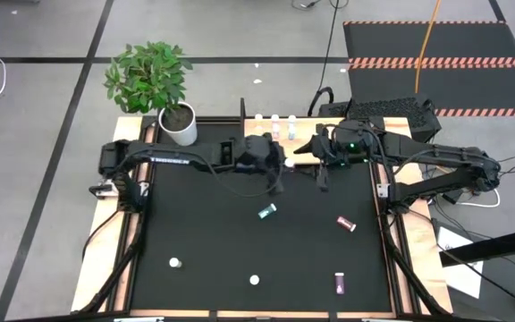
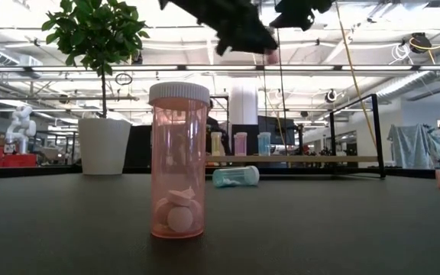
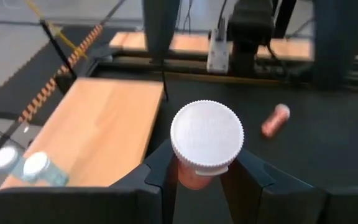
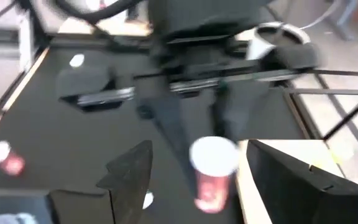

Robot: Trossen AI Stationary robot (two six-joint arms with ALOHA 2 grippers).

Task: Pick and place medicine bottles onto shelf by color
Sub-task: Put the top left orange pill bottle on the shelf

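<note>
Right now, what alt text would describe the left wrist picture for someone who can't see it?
The left gripper holds a pink medicine bottle with a white cap, beside the light-wood shelf. Two more bottles stand on the shelf; another lies on the black table.

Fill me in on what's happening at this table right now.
Two robot arms are sorting small pill bottles onto a wooden shelf at the table's far edge. The left gripper holds a pink bottle by its body, near the shelf. The right gripper is open, right beside that bottle. Three bottles already stand at the shelf; a teal bottle and several others lie or stand on the black mat.
</note>
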